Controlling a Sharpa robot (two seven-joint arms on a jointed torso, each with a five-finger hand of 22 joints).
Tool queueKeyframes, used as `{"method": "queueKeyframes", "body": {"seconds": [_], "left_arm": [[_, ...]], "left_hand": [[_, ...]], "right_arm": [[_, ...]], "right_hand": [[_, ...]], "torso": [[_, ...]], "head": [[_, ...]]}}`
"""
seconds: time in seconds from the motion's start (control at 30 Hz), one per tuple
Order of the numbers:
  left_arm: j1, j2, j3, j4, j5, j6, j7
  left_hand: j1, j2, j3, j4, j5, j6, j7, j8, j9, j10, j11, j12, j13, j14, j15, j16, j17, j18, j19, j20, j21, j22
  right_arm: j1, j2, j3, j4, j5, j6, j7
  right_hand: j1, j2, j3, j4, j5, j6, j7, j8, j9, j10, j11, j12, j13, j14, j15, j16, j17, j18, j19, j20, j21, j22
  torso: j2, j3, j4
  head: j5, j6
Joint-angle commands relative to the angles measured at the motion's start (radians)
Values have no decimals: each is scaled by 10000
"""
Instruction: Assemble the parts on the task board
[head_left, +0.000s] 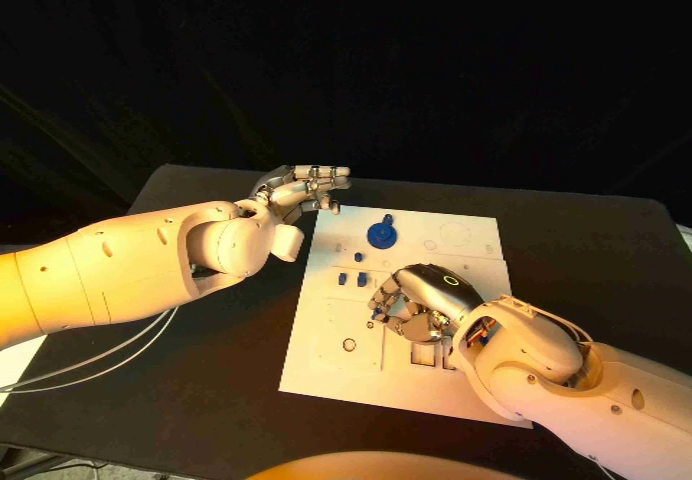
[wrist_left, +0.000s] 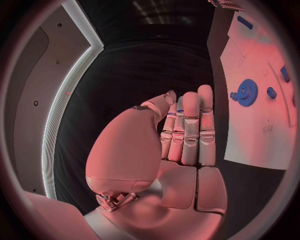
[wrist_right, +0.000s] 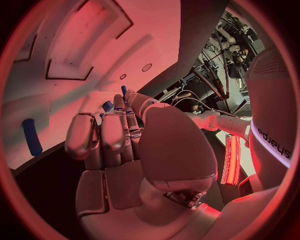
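Observation:
The white task board lies mid-table. On its far part sits a blue gear, and small blue parts stand left of centre. My right hand hangs over the board's middle with its fingers curled down. A small blue part shows at its fingertips; whether it is gripped I cannot tell. My left hand hovers off the board's far left corner, fingers straight and side by side, holding nothing. The left wrist view shows the gear, a small blue part beside it and my left hand.
A blue peg lies on the board beside my right hand. Rectangular recesses and a round hole mark the board's near part. Thin cables run over the table's left side. The black table surrounds the board.

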Motion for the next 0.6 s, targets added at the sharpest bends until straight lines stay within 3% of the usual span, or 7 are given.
{"method": "queueKeyframes", "body": {"seconds": [0.03,0.23,0.43,0.6], "left_arm": [[4,34,8,25,-234,267,33],[5,53,9,41,-311,310,22],[5,52,10,59,-327,315,20],[6,52,11,70,-330,320,18]], "left_hand": [[-36,50,-72,-14,-29,-72,-2,18,-12,-76,25,39,9,-55,14,42,-15,105,-37,32,-34,-12],[-107,71,-158,22,-32,-101,6,13,-15,-139,36,82,14,-58,29,67,-43,104,-31,49,-68,-36],[-114,73,-168,25,-32,-103,6,13,-15,-145,37,88,15,-59,30,70,-46,104,-30,50,-72,-39],[-114,73,-168,25,-32,-103,6,13,-15,-145,37,88,15,-59,30,70,-46,104,-30,50,-72,-39]], "right_arm": [[-21,76,-12,-107,17,307,143],[-26,164,-38,-262,47,473,159],[-28,220,-67,-360,56,580,145],[-28,275,-102,-406,42,639,148]], "right_hand": [[-20,72,61,-7,69,7,25,58,8,13,27,22,13,428,-40,50,-1,-138,52,-7,34,4],[-28,76,64,-16,84,-4,31,50,8,4,33,20,6,432,-35,86,30,-144,64,-3,52,32],[-35,74,64,-23,95,-13,36,43,8,-5,37,18,0,432,-32,88,26,-144,63,0,56,34],[-35,74,64,-23,95,-13,36,43,8,-5,37,18,0,432,-32,88,26,-144,63,0,56,34]], "torso": [[-2,0,-8],[-2,5,-4],[-2,-16,5],[-4,-5,2]], "head": [[23,-72],[59,-117],[71,-170],[109,-206]]}}
